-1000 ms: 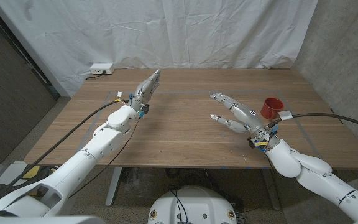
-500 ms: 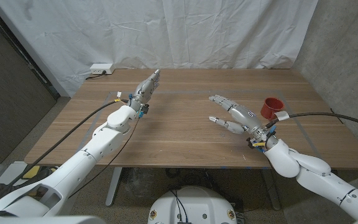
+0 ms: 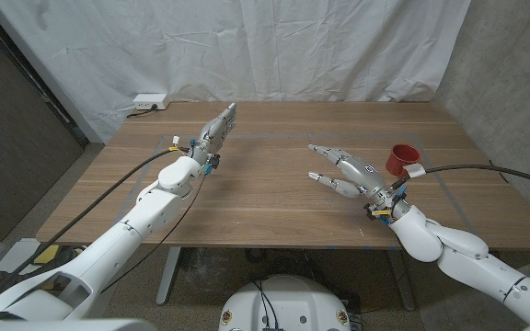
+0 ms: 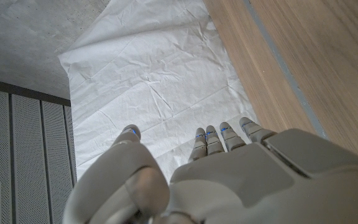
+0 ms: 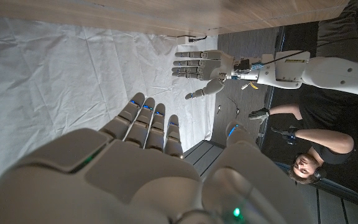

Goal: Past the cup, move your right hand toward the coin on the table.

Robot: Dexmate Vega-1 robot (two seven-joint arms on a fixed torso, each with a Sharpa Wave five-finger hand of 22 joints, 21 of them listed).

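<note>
While I look down from the head camera, the red cup (image 3: 401,159) stands upright on the wooden table (image 3: 265,198) near its right edge, just beyond my right hand (image 3: 346,169); I cannot see into it from this angle, so I cannot tell what, if anything, it holds. My right hand hovers over the table to the left of the cup, fingers (image 3: 324,149) spread wide and stretched toward the table's middle, holding nothing. My left hand (image 3: 217,131) is raised over the far left part of the table, its fingers straight and close together, nothing in them; the left wrist camera shows those fingers (image 4: 219,135) pointing at the white cloth.

As for the coin, I cannot make it out on the wood; it is too small to tell.

Plain brown planks make up the table, with thin lines of tape on the left and right. A wrinkled white curtain (image 3: 237,46) hangs behind it, and a white power strip (image 3: 149,100) lies at the far left corner with a cable trailing off. Grey concrete wall shows on the right, a dark panel on the left. Black cables run along both arms.

Through the right wrist camera I see my left hand (image 5: 199,67) open across the way, and a person (image 5: 309,149) in dark clothes sitting off to the side.

No writing is legible anywhere.
</note>
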